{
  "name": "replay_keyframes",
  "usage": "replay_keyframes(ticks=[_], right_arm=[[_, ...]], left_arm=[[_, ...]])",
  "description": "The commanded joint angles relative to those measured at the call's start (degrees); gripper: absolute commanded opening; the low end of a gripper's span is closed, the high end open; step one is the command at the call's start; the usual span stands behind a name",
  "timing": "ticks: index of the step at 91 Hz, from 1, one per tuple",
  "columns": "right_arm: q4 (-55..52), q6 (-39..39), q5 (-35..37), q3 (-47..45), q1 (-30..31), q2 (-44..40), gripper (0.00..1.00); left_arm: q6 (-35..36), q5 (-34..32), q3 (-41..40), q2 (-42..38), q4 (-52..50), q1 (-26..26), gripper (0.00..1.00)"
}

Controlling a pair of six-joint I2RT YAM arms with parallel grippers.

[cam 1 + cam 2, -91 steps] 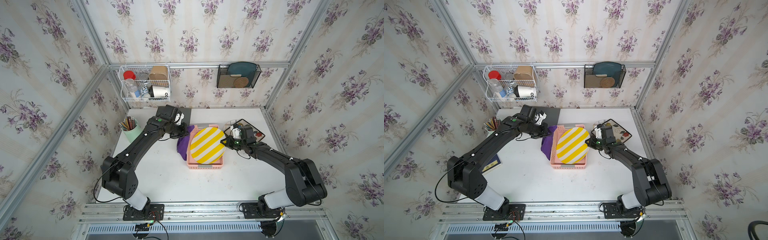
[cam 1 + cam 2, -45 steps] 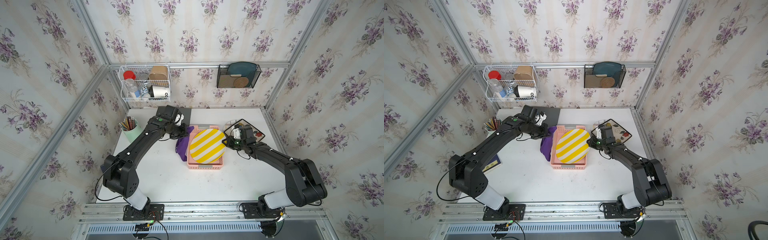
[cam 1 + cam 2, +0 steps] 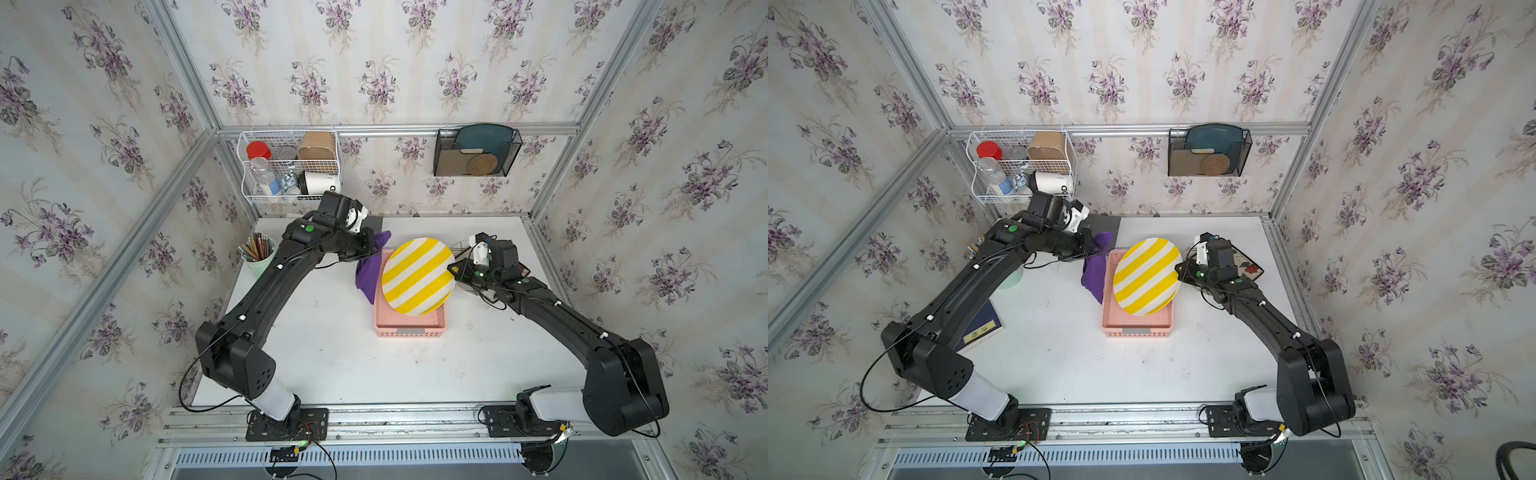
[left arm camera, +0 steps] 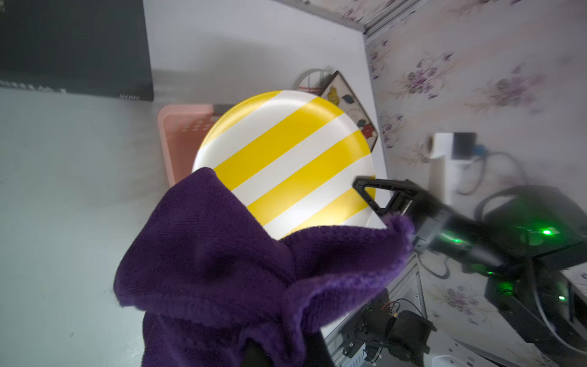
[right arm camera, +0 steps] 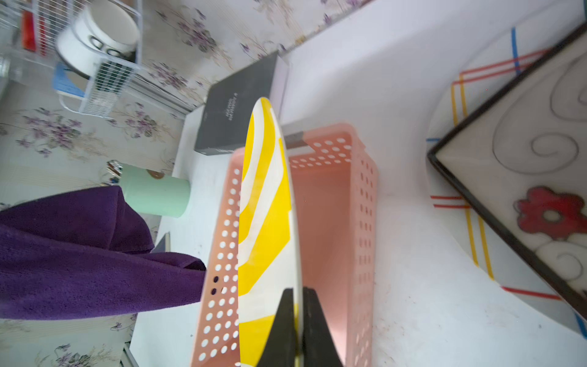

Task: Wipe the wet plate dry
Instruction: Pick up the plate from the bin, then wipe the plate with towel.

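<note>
Plate [image 3: 417, 275] over basket [image 3: 409, 330] — cloth [image 3: 368, 274] just left of it, tray [image 3: 1252, 270] to the right.

bare table [image 3: 332, 353] at near edge; plate [image 3: 417, 276], pink basket [image 3: 409, 330] mid-table

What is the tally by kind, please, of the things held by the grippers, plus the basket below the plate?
Plates: 1, the striped plate in the right gripper.
Cloths: 1, the purple cloth in the left gripper.
Baskets: 1, the pink basket.
Total: 3.

Black arms [image 3: 266, 291]; white base collars [image 3: 272, 401]; green lights [image 3: 309, 227].
</note>
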Motion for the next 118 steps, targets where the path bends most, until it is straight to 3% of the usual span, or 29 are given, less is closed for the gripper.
replay_keyframes(ticks=[1, 9, 15, 29, 36, 50, 67, 77, 88, 97, 103, 108, 118], right_arm=[[7.59, 5.86, -5.12, 0.14, 0.08, -1.02, 0.0], [13.66, 12.26, -8.27, -0.41, 0.59, -0.44, 0.0], [18.48, 16.7, -9.12, -0.62, 1.22, -0.24, 0.0], [27.45, 26.0, -7.83, -0.71, 1.57, -1.33, 0.0], [30.4, 29.14, -7.43, -0.31, 1.57, -1.91, 0.0], [32.81, 31.32, -7.14, 0.85, 1.7, -2.31, 0.0], [31.8, 30.23, -6.68, 2.39, 1.75, -1.7, 0.0], [31.81, 30.15, -7.08, 2.92, 1.7, -1.03, 0.0], [31.64, 30.15, -7.49, 3.26, 1.75, -0.48, 0.0], [31.79, 30.02, -7.49, 3.78, 1.76, -0.12, 0.0], [31.8, 30.03, -7.49, 4.36, 1.83, 0.1, 0.0], [32.01, 30.19, -7.57, 4.89, 1.86, 0.19, 0.0], [32.94, 30.92, -7.65, 5.59, 2.0, 0.21, 0.0]], left_arm=[[-6.79, 7.73, 2.5, 0.58, 8.06, -1.18, 0.0], [-9.94, 10.36, 2.97, 3.07, 13.56, -3.39, 0.0], [-8.56, 7.62, 3.62, 5.18, 11.78, -5.12, 0.0], [-2.32, -11.78, 1.87, 8.6, -0.97, -6.9, 0.0], [0.5, -17.85, -0.34, 9.53, -4.4, -7.05, 0.0], [6.54, -17.31, -0.36, 10.6, -7.54, -7.9, 0.0], [13.0, -16.42, 6.32, 14.05, -14.63, -9.72, 0.2], [13.8, -16.75, 7.25, 14.55, -16.63, -9.89, 0.38], [14.49, -11.89, 7.71, 15.16, -17.36, -9.87, 0.61], [14.72, -7.25, 7.4, 16.11, -17.18, -9.88, 0.65], [14.69, -6.13, 7.05, 17.04, -16.92, -9.98, 0.65], [14.29, -7.01, 6.64, 17.74, -16.26, -10.07, 0.58], [12.24, -7.96, 5.9, 18.56, -12.48, -10.07, 0.19]])
